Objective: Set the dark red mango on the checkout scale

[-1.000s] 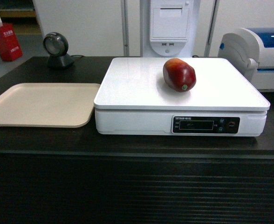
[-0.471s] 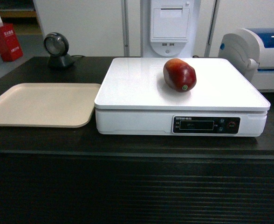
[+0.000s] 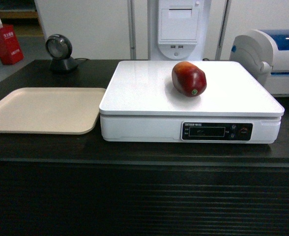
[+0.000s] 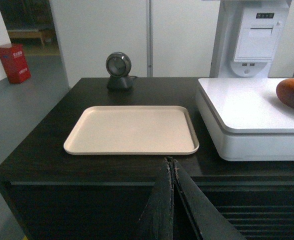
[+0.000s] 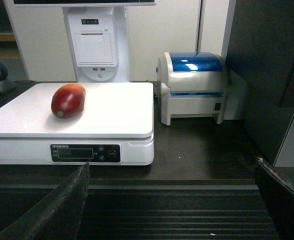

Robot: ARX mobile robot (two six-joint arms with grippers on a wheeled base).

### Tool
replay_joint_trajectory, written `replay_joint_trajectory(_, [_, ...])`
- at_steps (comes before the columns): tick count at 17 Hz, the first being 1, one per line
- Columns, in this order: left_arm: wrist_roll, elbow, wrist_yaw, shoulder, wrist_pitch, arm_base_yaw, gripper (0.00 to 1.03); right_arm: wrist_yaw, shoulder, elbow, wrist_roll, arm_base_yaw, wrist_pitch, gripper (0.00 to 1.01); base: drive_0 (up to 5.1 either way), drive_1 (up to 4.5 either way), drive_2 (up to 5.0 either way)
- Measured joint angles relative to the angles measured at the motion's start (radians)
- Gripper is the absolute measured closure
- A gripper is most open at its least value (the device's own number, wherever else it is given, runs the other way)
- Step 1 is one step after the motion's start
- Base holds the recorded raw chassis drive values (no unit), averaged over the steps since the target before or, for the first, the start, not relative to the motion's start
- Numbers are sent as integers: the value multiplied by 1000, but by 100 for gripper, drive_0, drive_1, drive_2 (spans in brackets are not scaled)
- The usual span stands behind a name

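both grippers sit low before the checkout (image 3: 134, 196): left gripper (image 4: 171, 200) pressed closed and empty, right gripper (image 5: 172, 200) spread wide. ahead and above the right one, the dark red mango (image 5: 68, 100) lies on the scale (image 5: 117, 107), untouched. being oval, it could roll if the counter gets bumped.

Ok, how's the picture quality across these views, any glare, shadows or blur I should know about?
Head view: sharp overall; the scale platter reflects soft glare, and the dark red mango casts a faint shadow. Left wrist view: the shut left gripper is close and blurred, and the mango is cut by the right edge. Right wrist view: bright highlights on the blue-topped machine; the open right gripper's fingers are dark and soft.
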Motion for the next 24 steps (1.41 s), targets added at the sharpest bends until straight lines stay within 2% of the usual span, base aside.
replay_joint_trajectory(1, [0,0,2,0,3,0,98,0,0,0,0,0,0,3,0,0,0])
replay_joint_trajectory(9, [0,0,2,0,5,0,6,0,0,0,0,0,0,3,0,0,0])
replay_joint_trajectory(24, [3,0,2,0,5,0,5,0,0,0,0,0,0,3,0,0,0])
